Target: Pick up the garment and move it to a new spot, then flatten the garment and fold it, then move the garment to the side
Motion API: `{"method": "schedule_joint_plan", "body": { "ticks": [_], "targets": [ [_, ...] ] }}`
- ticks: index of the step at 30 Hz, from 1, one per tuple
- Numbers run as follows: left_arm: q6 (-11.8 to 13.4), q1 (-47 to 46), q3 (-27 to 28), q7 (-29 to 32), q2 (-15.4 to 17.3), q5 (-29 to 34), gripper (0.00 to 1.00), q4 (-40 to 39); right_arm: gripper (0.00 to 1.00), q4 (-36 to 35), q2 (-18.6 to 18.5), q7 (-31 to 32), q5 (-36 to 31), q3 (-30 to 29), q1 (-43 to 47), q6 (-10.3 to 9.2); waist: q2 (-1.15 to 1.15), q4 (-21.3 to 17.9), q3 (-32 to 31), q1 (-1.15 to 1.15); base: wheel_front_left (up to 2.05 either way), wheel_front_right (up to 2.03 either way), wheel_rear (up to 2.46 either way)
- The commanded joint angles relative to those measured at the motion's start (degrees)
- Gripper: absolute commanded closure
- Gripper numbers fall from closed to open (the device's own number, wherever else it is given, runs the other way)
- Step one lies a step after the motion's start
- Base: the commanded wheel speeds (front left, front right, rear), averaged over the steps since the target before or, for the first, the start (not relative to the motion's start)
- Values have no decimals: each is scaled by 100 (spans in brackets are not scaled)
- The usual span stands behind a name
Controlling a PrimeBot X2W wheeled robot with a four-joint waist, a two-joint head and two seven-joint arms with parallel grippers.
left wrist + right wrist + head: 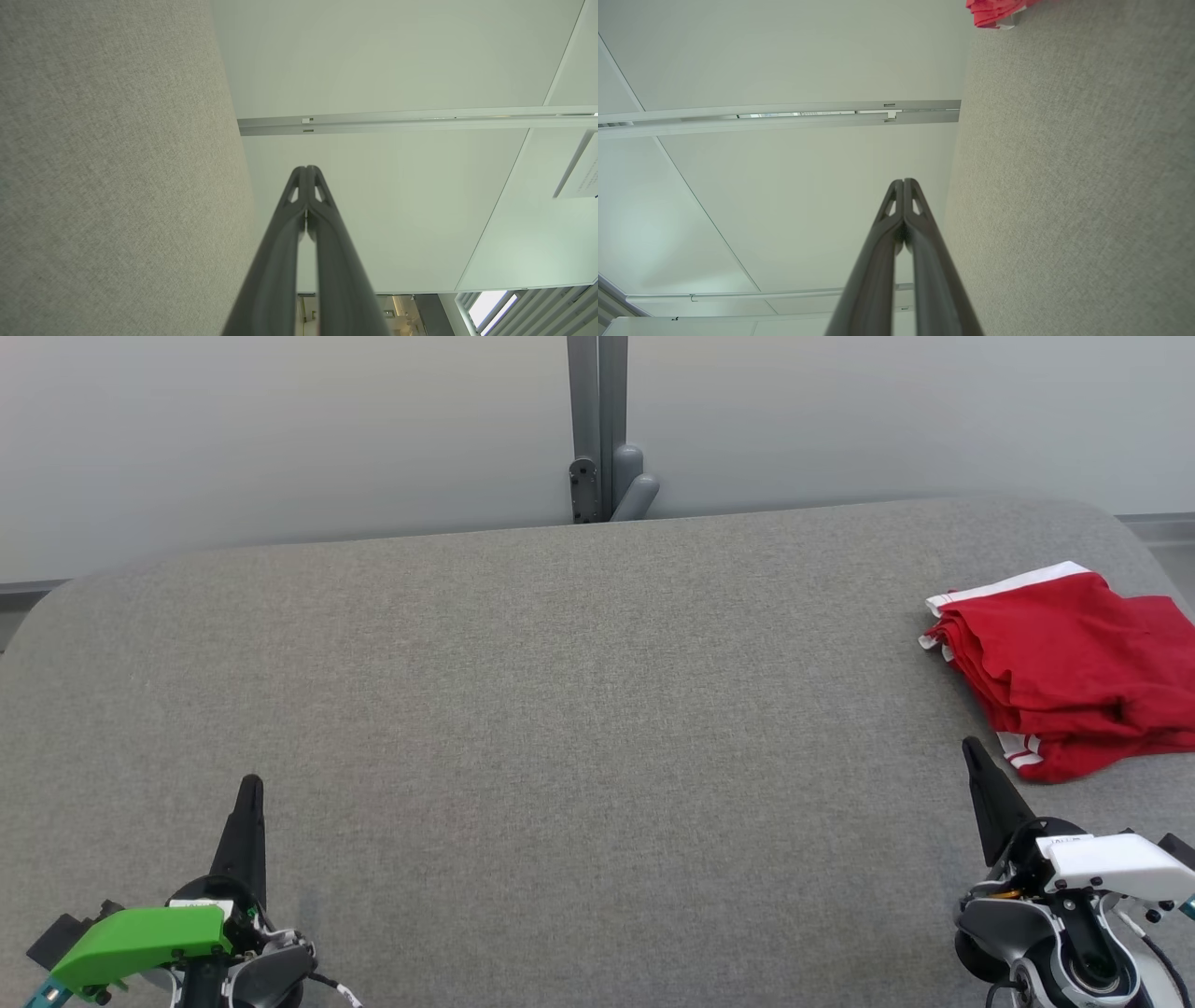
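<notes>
Toward the far right of the grey fabric tabletop (560, 709), partly cut off by the head view's right edge: red garment (1074, 672) with white trim, folded in loose layers and lying flat. White band along its far edge, striped white hem at its near corner. Touched by neither gripper.

At lower left of the head view: left gripper (250, 791), closed, both dark fingers pressed into a single spike pointing away from the robot, nothing between them. Green cover (140, 943) on the wrist behind it. Well apart from the garment, with bare grey cloth between.

At lower right: right gripper (973, 751), likewise closed and empty, its tip near the garment's near corner but not touching. White cover (1111, 863) on that wrist.

From the left wrist view: fingers meeting tip to tip, tabletop down the left side, pale wall (280, 429) beyond. From the right wrist view: same closed tips, tabletop down the right side, a corner of the red cloth at the top edge.

Behind the tabletop's far edge, near the middle: grey upright post (597, 429) against the wall.
</notes>
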Motion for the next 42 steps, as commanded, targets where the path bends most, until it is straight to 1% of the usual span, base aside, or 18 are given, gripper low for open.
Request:
{"method": "schedule_joint_plan", "body": {
  "ticks": [1,42],
  "targets": [
    [-34,-82,30,-3,36,-8,100,-22,100,-31,-28,26,44,-22,79,2,0,0,0,0,0,0,0],
    [-31,-81,29,-3,36,-8,100,-23,100,-29,-28,25,45,-20,77,2,0,0,0,0,0,0,0]
  ]
}}
